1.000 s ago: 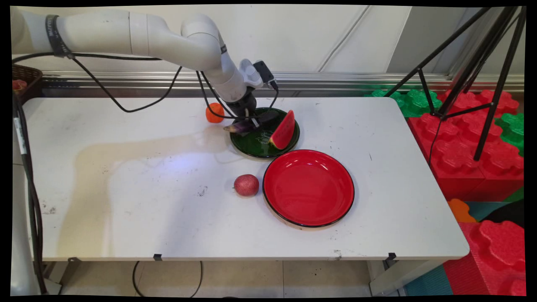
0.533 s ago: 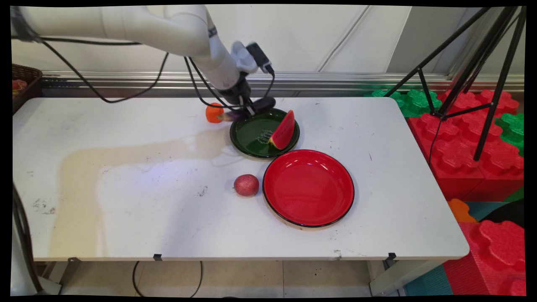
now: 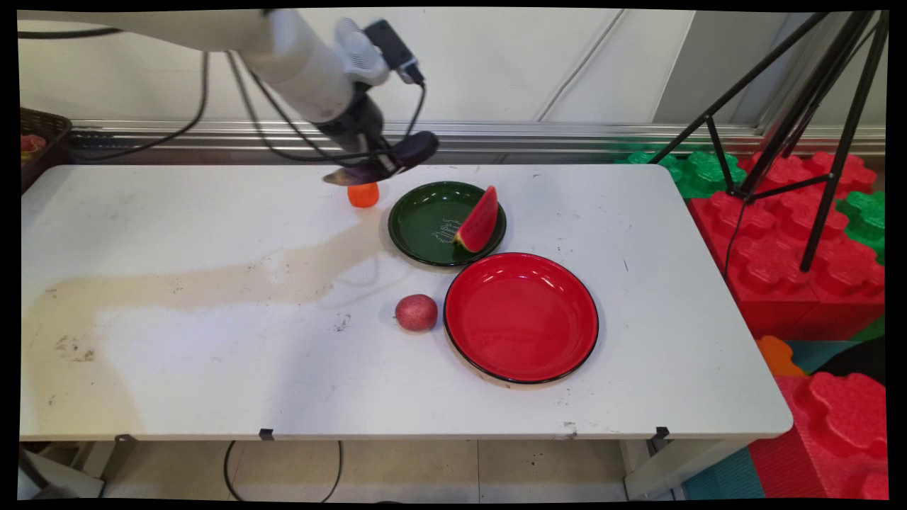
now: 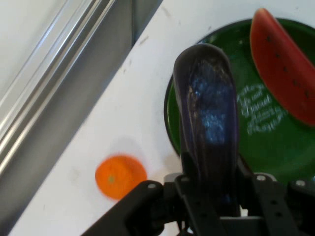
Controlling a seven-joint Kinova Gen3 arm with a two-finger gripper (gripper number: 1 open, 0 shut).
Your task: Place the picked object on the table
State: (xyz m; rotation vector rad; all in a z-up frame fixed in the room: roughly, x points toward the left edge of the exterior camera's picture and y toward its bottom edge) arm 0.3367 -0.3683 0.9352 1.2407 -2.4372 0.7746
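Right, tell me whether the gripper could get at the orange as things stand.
Probably not to grasp it: the gripper is shut on the eggplant. Otherwise the orange sits just below it on open table, unobstructed.

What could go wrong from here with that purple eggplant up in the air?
The black two-finger tool holds the glossy purple eggplant above the white table, and both its ends stick out past the grip, so it might twist or slip. If it dropped, it could land on the small orange fruit or the dark green plate and knock the red watermelon slice.
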